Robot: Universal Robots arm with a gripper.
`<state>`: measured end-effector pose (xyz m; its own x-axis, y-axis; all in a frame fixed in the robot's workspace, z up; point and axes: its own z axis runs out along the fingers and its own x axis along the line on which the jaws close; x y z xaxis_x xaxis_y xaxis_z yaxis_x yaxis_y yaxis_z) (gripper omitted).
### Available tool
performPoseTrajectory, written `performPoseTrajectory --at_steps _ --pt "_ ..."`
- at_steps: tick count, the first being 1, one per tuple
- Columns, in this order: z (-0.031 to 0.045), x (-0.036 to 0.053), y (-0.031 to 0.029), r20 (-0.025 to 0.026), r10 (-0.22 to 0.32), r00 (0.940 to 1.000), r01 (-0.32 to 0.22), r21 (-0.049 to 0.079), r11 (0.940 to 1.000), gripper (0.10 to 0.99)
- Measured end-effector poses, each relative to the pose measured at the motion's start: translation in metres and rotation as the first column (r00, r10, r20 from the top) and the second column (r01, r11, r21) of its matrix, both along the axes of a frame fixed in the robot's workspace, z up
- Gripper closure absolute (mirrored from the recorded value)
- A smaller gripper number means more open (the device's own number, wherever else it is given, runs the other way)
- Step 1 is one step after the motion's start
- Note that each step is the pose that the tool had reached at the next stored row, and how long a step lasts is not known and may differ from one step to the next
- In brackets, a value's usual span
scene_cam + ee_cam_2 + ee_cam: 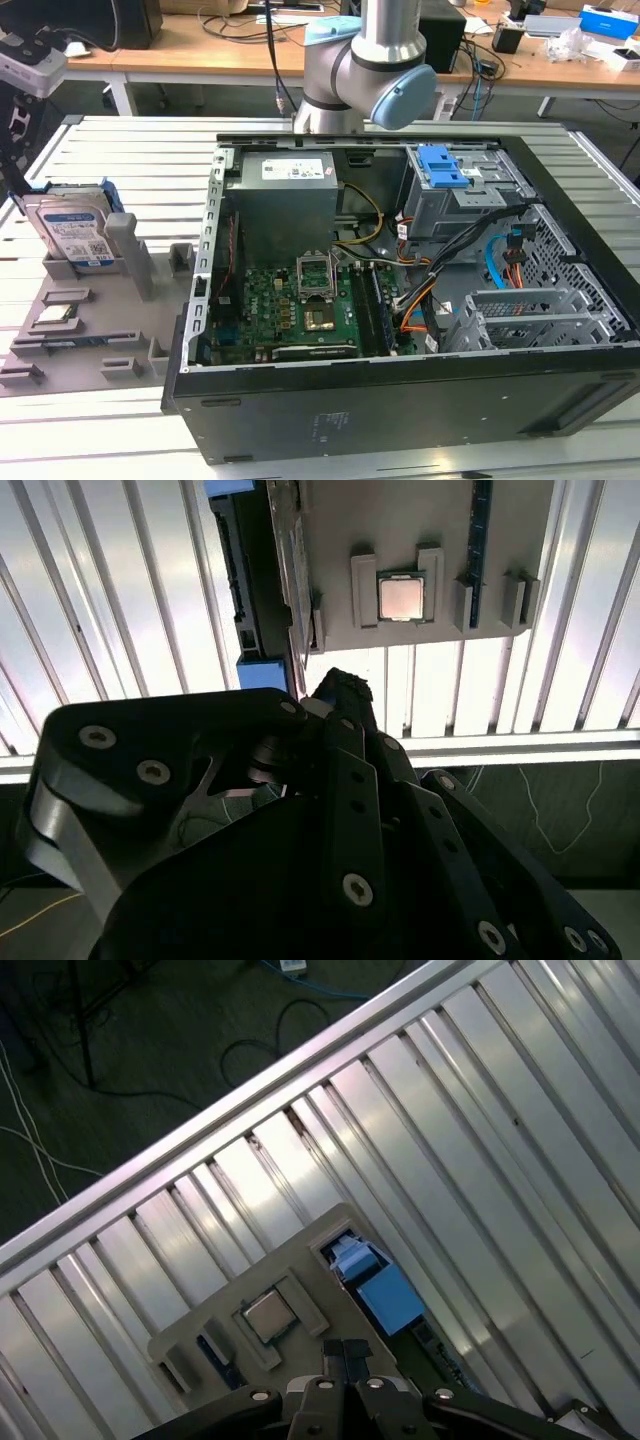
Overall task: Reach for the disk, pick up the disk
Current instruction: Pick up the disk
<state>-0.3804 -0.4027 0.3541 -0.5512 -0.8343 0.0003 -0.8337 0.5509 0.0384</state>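
Observation:
The disk [70, 228] is a silver drive with a white-and-blue label and blue side rails. It stands on edge in a slot of the grey holder [100, 330] at the exterior view's left. My gripper [17, 178] hangs at that view's left edge, just above and beside the disk's top corner. In the second wrist view the disk [256, 590] is seen edge-on, and my black fingers [340, 692] end close to its blue rail [262, 672]. In the first wrist view the gripper [345, 1352] is shut and holds nothing, a short way from the blue rail [388, 1295].
A small square silver chip [402, 598] lies in a pocket of the grey holder near the disk. An open computer case [400, 300] takes up the exterior view's right half of the slatted aluminium table [150, 160]. Beyond the table edge lies dark floor with cables [120, 1030].

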Motion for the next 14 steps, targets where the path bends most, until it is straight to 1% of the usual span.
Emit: performPoseTrajectory --at_steps 8,9,11,14 --pt "0.0 0.0 0.0 0.0001 0.054 0.9985 -0.054 0.0 0.9985 0.98" --pt "0.0 0.0 0.0 0.0001 0.072 0.9974 -0.072 0.0 0.9974 0.98" --pt "0.0 0.0 0.0 0.0 0.086 0.9963 -0.086 0.0 0.9963 0.98" --pt "0.0 0.0 0.0 0.0001 0.119 0.9929 -0.119 0.0 0.9929 0.98"
